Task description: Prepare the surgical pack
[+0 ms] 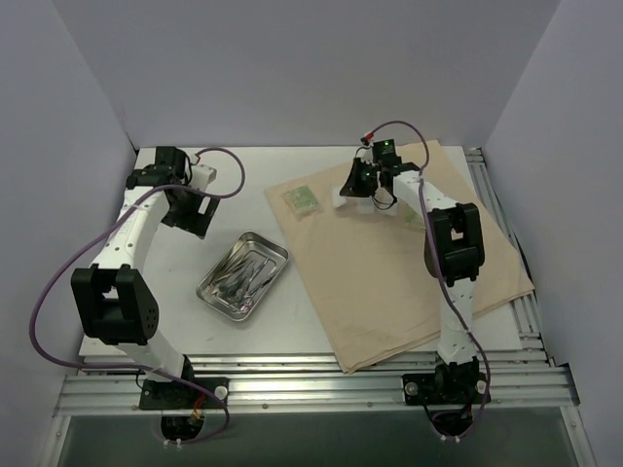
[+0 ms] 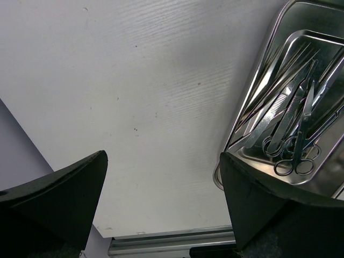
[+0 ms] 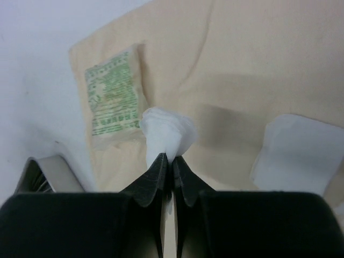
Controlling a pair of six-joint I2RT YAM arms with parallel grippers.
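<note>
A tan cloth sheet (image 1: 409, 263) lies spread on the right half of the table. A green packet (image 1: 302, 200) lies on its far left corner and shows in the right wrist view (image 3: 110, 99). My right gripper (image 1: 352, 193) is shut on a white gauze square (image 3: 167, 131) and holds it above the cloth. Another gauze square (image 3: 298, 153) lies on the cloth to the right. The steel tray (image 1: 243, 274) with scissors (image 2: 301, 156) and tweezers (image 2: 269, 118) sits left of the cloth. My left gripper (image 2: 161, 188) is open and empty above bare table.
Aluminium rails (image 1: 321, 379) run along the near and right edges of the table. White walls close in the back and both sides. The left arm's purple cable (image 1: 58, 282) loops out past the table's left edge.
</note>
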